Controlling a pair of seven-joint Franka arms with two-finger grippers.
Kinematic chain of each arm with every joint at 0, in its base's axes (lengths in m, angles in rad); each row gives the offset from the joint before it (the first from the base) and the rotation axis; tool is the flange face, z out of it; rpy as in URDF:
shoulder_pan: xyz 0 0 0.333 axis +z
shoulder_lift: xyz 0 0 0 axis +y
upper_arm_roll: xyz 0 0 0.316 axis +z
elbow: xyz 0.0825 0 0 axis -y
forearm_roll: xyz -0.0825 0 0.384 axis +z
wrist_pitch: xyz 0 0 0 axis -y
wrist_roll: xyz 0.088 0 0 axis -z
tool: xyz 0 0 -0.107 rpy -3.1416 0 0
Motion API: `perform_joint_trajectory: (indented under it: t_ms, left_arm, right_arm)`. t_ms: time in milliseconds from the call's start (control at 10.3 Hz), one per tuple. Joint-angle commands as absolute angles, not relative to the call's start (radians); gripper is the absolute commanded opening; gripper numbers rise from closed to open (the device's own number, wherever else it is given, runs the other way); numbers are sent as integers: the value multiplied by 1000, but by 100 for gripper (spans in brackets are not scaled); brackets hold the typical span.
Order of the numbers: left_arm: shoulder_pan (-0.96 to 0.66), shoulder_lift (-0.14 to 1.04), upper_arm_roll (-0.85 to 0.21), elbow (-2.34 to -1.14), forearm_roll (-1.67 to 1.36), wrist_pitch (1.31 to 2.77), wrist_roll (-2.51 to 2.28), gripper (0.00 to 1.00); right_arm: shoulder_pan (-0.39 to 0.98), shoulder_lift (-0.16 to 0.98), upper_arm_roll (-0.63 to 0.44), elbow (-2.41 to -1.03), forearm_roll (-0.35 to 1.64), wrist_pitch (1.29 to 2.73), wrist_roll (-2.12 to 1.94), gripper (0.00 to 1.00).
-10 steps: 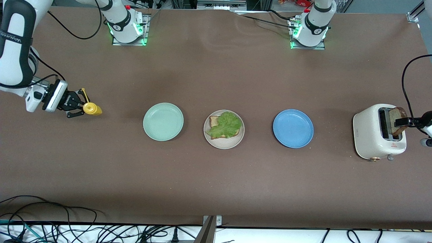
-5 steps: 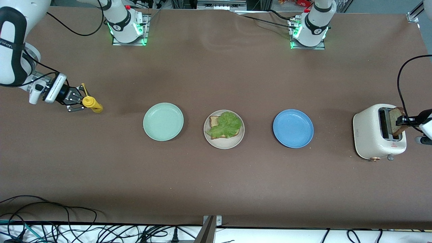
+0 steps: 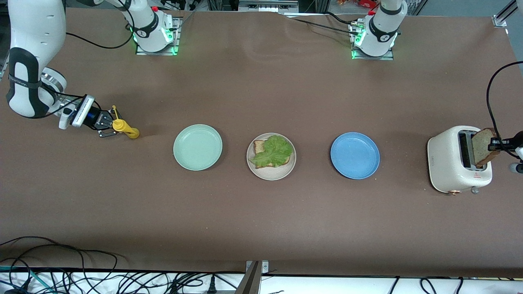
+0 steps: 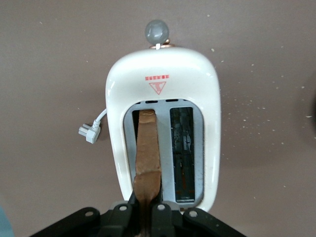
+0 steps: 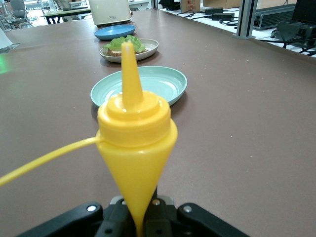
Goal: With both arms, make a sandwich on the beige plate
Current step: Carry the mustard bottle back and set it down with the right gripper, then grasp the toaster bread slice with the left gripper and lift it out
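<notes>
The beige plate [image 3: 270, 174] sits mid-table with one bread slice [image 3: 258, 146] on it and a ruffled lettuce leaf [image 3: 274, 151] on top. My left gripper [image 3: 495, 143] is shut on a second bread slice [image 3: 483, 146], held partly out of one slot of the white toaster [image 3: 451, 163]. In the left wrist view the slice [image 4: 147, 153] stands in the toaster's [image 4: 163, 74] slot, clamped by that gripper [image 4: 147, 217]. My right gripper [image 3: 109, 125] is shut on a yellow squeeze bottle [image 3: 126, 130], low over the table. Its nozzle [image 5: 130, 74] points up.
A mint-green plate [image 3: 197, 147] lies between the bottle and the beige plate. A blue plate [image 3: 354, 155] lies between the beige plate and the toaster. The toaster's short cord and plug [image 4: 91, 131] lie beside it. Cables run along the table's front edge.
My right gripper has carried the yellow bottle toward the mint-green plate. My left gripper has closed on the bread slice in the toaster.
</notes>
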State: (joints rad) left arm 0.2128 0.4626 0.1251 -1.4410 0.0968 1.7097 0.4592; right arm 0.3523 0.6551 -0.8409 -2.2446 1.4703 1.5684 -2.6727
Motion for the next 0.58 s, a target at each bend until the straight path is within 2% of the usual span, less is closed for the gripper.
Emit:
perform_joint_trajectory:
  t_ms: [0, 97, 195, 292, 389, 487]
  left_arm:
    - [154, 460, 127, -1292, 78, 1559, 482, 0]
    - [111, 462, 126, -1245, 72, 1487, 482, 0]
    - [65, 462, 121, -1226, 71, 1435, 471, 0]
    - [36, 462, 118, -1221, -13, 1398, 460, 0]
    - [23, 462, 123, -1221, -172, 1378, 390, 0]
    - [18, 463, 120, -1224, -289, 1376, 312, 0]
  right_arm:
    - [347, 643, -838, -2227, 1485, 1549, -2677, 0]
    - [348, 643, -838, -2227, 1485, 1549, -2675, 11]
    - [350, 643, -838, -2226, 1485, 1551, -2669, 45]
    - [348, 643, -836, -2226, 1485, 1549, -2662, 72]
    - [347, 643, -836, -2224, 1485, 1548, -2651, 88]
    - [344, 643, -838, -2218, 1482, 1546, -2640, 93]
